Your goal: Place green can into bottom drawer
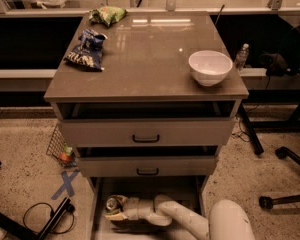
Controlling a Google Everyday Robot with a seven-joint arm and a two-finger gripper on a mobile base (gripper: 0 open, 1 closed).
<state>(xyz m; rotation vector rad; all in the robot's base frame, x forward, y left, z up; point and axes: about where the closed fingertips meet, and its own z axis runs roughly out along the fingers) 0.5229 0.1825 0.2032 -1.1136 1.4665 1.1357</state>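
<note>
Your gripper (115,210) is down inside the pulled-out grey-beige bottom drawer (151,187), on its left side. The jaws are open around the slim dark green can with the silver top (112,203), which sits within the drawer. Up on the grey-brown tabletop (145,59) a round white bowl (210,67) stands near the right edge.

A dim, warm, brownish light lies over everything. Pale glare streaks sit on the far part of the table (145,59), with one bright dot near the white bowl (210,66). Black shadow fills the gaps above the upper drawers (146,133). My claw (115,213) shows palely at the near left of the murky bottom drawer (150,188).
</note>
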